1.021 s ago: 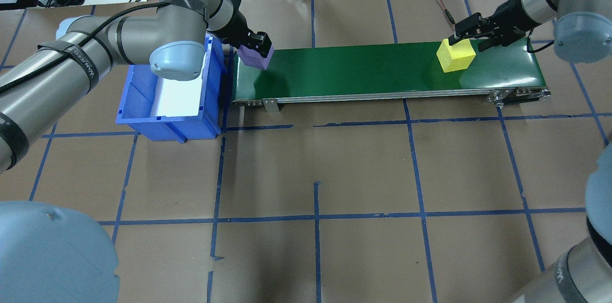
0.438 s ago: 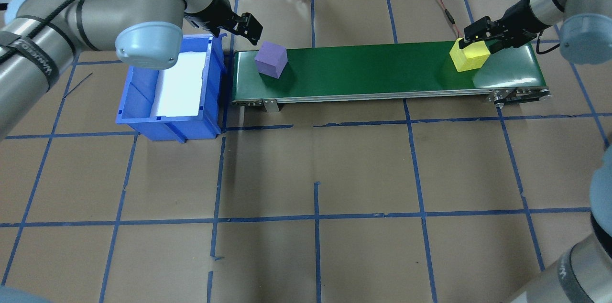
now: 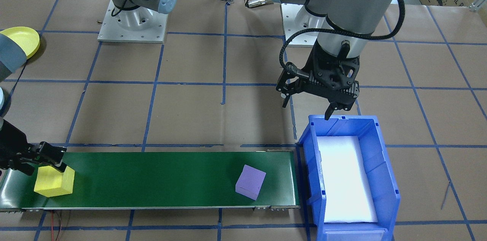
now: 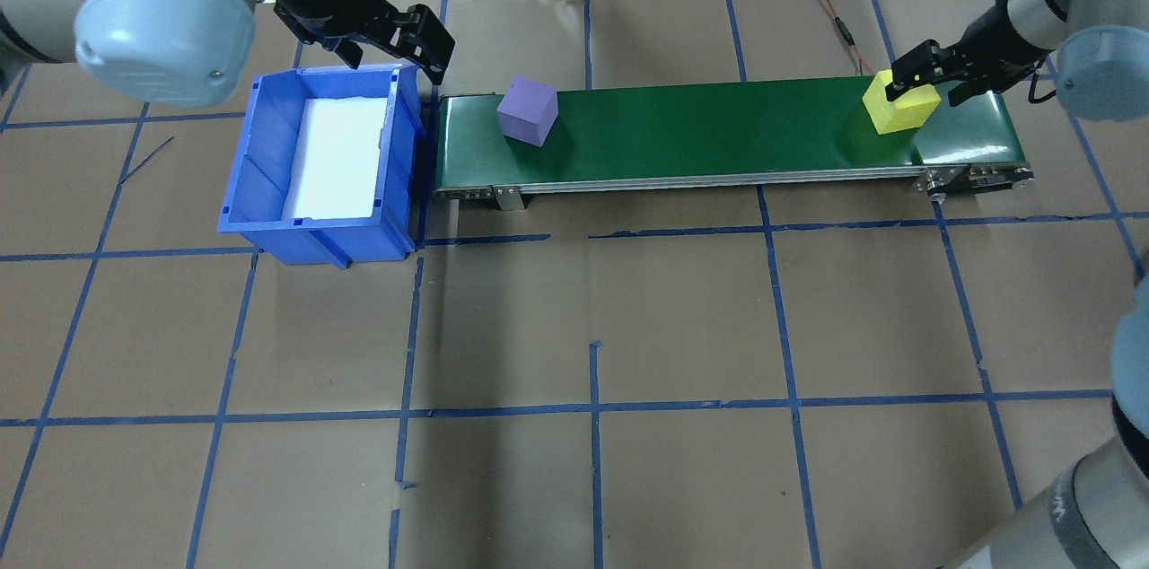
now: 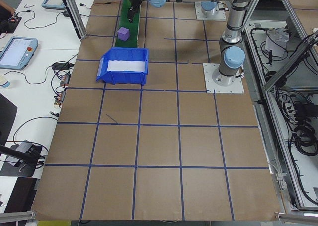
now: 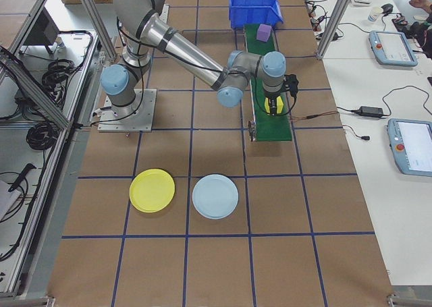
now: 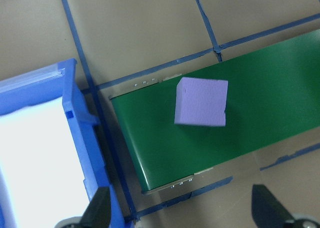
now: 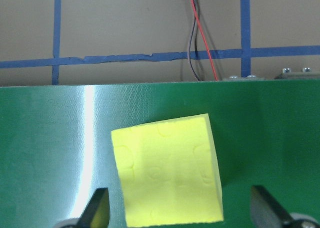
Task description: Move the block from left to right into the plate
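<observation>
Both my grippers stand spread, holding nothing: left [image 4: 395,48] has withdrawn over the one blue bin's [image 4: 269,183] far rim, right [image 4: 929,75] straddles the yellow block [image 4: 900,102]. One belt [image 4: 718,134]; two blocks, purple [image 4: 527,109] carried further rightward. Two plates: yellow [image 6: 152,189], pale blue [image 6: 215,196], on the table.

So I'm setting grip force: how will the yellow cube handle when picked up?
The yellow cube looks like foam with a dimpled surface, so probably light and squashy. Its matte faces likely grip well. Flat on the belt, it shouldn't roll.
</observation>
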### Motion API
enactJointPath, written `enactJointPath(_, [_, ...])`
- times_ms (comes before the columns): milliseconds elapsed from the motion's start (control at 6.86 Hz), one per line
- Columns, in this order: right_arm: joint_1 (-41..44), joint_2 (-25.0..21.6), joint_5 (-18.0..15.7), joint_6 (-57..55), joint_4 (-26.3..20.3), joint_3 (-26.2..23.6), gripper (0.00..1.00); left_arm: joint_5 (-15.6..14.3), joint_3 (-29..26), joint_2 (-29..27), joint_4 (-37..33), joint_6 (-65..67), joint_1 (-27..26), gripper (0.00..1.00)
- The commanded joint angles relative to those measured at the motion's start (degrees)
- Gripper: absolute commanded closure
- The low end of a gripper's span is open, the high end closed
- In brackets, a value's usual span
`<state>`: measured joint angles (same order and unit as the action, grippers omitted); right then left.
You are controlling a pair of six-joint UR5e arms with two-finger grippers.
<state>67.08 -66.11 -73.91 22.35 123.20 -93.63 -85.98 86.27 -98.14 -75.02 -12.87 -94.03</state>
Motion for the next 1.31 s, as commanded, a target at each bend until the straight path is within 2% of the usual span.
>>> enactJointPath(0, [0.0,0.1,0.1,-0.1,0.0,0.2,0.00,-3.7,-0.6,1.4,-3.5,0.3,0.2,0.00])
enactJointPath(146, [-0.1,1.7,-0.5,0.0,1.0,0.4,0.00,-4.4,0.1,1.5,-3.5,0.2,1.2,0.00])
enactJointPath(292, [-0.4,2.6,-1.1,0.0,3.5,0.5,0.00,-3.7,0.4,1.5,-3.5,0.1,2.7,0.00])
enactJointPath(438, [-0.8,2.7,-2.3,0.0,5.8,0.4,0.19,-3.5,0.5,1.5,-3.5,0.1,3.0,0.00])
enactJointPath(583, [-1.1,2.6,-4.2,0.1,5.8,0.4,0.57,-3.4,0.5,1.5,-3.4,0.2,2.6,0.00])
enactJointPath(729, [-1.7,2.0,-6.0,0.1,6.3,0.9,0.75,-3.4,0.6,1.5,-3.4,0.3,2.5,0.00])
enactJointPath(1021, [-5.6,-0.1,-8.0,5.2,6.2,1.8,0.76,-3.2,0.6,1.5,-3.4,0.4,2.1,0.00])
enactJointPath(1167, [-9.6,-2.8,-11.7,7.6,4.6,1.2,0.74,-1.8,0.6,1.6,-3.4,0.4,2.2,0.00])
